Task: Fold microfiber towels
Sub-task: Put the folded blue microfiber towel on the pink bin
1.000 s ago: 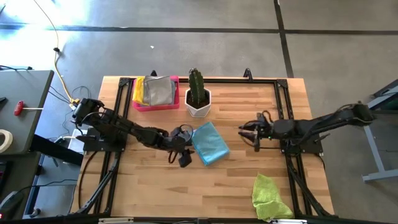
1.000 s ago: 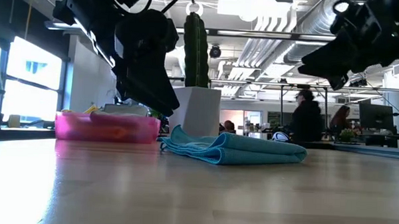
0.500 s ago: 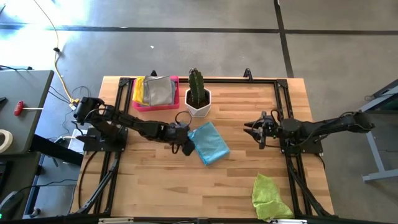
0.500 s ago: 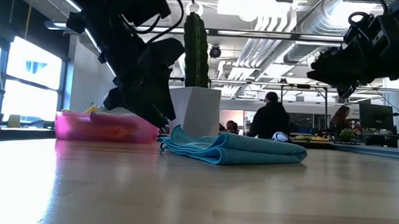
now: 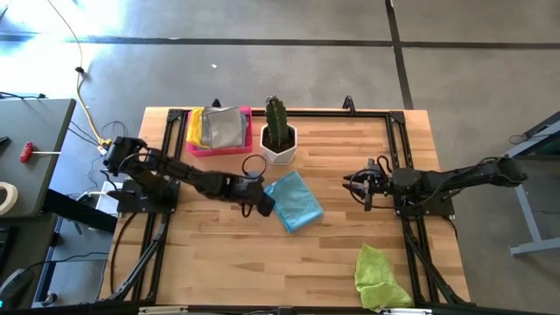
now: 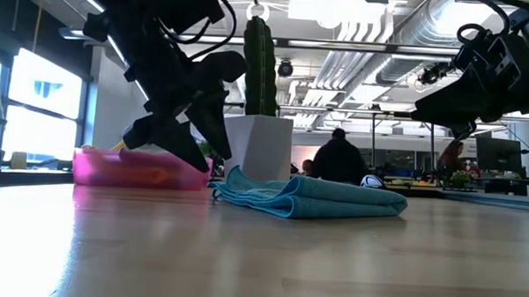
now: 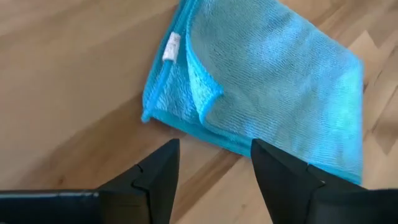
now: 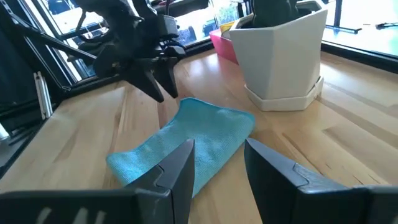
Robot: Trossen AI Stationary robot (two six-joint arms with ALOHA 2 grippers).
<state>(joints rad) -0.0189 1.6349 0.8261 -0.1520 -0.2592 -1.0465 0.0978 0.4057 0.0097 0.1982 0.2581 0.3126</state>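
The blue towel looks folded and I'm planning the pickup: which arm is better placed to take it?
Probably the left. The left gripper hangs right at the edge of the blue towel, jaws open and empty, facing its folded corner. The right gripper also has open jaws but is well off to the towel's other side.

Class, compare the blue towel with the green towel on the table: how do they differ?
The blue towel lies folded flat mid-table beside the left gripper; the green towel lies crumpled, unfolded, at the table's near edge, away from both arms. Both are small soft cloths resting on the wood.
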